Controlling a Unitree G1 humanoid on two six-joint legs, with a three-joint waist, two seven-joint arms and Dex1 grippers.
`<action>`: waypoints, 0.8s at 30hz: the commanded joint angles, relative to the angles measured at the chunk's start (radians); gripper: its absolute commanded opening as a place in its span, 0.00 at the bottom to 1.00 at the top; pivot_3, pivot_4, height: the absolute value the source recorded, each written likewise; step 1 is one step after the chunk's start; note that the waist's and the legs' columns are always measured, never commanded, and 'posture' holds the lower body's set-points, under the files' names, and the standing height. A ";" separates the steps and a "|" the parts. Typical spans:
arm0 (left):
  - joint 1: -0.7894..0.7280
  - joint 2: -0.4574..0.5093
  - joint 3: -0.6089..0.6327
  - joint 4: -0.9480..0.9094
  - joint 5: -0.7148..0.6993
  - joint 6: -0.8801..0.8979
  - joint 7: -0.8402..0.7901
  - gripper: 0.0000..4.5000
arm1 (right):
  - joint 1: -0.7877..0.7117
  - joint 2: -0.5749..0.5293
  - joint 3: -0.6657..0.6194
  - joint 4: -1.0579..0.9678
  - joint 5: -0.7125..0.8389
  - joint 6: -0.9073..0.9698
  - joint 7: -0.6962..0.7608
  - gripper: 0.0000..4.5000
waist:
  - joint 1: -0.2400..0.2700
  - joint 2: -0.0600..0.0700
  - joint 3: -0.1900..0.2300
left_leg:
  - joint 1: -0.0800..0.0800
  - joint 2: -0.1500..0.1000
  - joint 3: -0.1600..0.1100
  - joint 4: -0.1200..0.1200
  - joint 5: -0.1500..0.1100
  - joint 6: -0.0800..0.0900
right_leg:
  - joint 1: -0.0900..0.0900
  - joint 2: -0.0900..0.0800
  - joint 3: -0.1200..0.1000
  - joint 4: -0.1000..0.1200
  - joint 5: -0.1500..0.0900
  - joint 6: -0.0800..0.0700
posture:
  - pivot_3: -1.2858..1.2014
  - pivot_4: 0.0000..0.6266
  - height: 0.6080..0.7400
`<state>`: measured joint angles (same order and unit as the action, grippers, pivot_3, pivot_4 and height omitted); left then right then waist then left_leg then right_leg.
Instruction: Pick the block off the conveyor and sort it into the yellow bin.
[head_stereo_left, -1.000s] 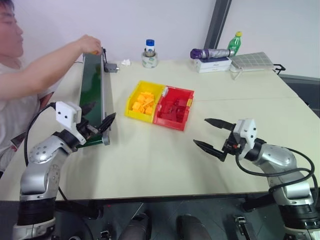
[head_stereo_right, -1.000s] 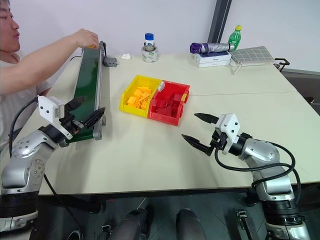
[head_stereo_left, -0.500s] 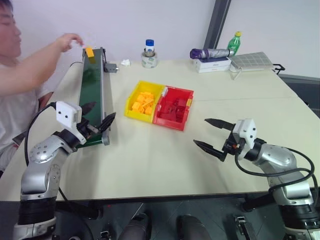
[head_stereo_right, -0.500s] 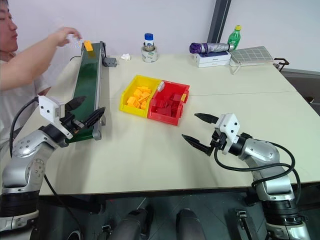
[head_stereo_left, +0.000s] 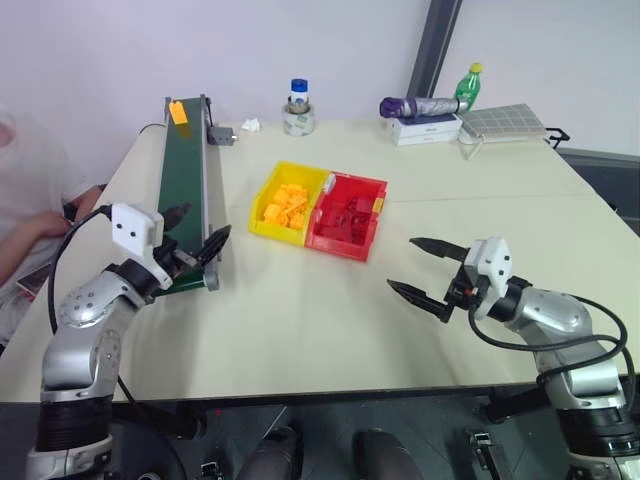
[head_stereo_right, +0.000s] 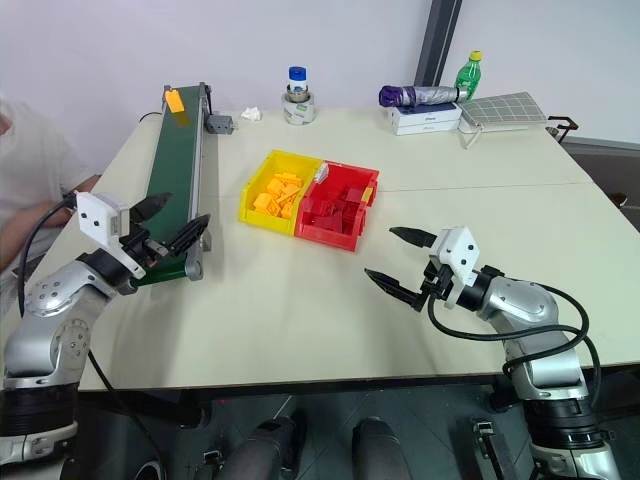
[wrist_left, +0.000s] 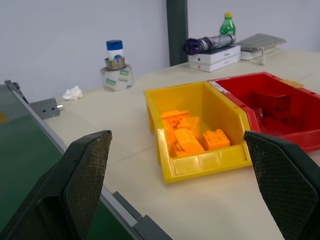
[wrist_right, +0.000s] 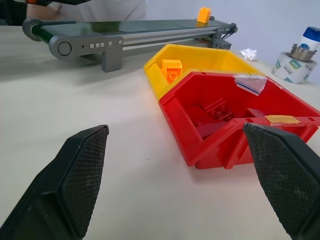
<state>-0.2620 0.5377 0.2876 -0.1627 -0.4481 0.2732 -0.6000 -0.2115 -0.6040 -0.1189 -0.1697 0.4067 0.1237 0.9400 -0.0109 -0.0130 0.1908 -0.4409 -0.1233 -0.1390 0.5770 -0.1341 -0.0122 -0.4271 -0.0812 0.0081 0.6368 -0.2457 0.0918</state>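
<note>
The block (head_stereo_left: 177, 110) sits at the conveyor's (head_stereo_left: 184, 185) far end, well apart from the left gripper (head_stereo_left: 196, 243) waiting wide open and empty at the near end. The right gripper (head_stereo_left: 428, 270) gapes empty too. Closing late could let the block fall off the belt, missing the yellow bin (head_stereo_left: 262, 223).

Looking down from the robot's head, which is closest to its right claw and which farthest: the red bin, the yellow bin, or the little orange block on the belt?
From the right gripper:
1. Red bin, just beyond it, toward the left.
2. Yellow bin, joined to the red bin's far side.
3. Block, at the conveyor's far end, across the table.
</note>
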 joint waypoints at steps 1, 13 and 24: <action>0.016 -0.001 0.019 -0.057 -0.010 -0.004 0.018 0.98 | -0.025 0.001 -0.003 -0.005 0.006 -0.017 0.000 1.00 | 0.000 0.000 0.000 | 0.000 0.000 0.000 0.000 0.000 0.000 | 0.000 0.000 0.000 0.000 0.000 0.000 | 0.52 0.24 1.00; 0.087 0.005 0.079 -0.077 -0.034 -0.005 0.044 0.98 | -0.035 0.010 0.006 0.008 0.009 -0.024 0.002 1.00 | 0.000 0.000 0.000 | 0.000 0.000 0.000 0.000 0.000 0.000 | 0.000 0.000 0.000 0.000 0.000 0.000 | 0.52 0.24 1.00; 0.033 -0.017 0.085 -0.032 0.048 -0.001 0.221 0.98 | -0.045 0.015 0.013 0.016 0.007 -0.027 0.003 1.00 | 0.002 0.000 0.000 | 0.000 0.000 0.000 0.000 0.000 0.000 | 0.000 0.000 0.000 0.000 0.000 0.000 | 0.52 0.24 1.00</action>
<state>-0.2099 0.5181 0.3481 -0.1929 -0.4179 0.2781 -0.4068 -0.2391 -0.5946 -0.1022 -0.1443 0.4064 0.1203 0.9414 -0.0092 -0.0130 0.1907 -0.4407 -0.1233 -0.1389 0.5773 -0.1341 -0.0122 -0.4267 -0.0811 0.0080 0.6368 -0.2457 0.0918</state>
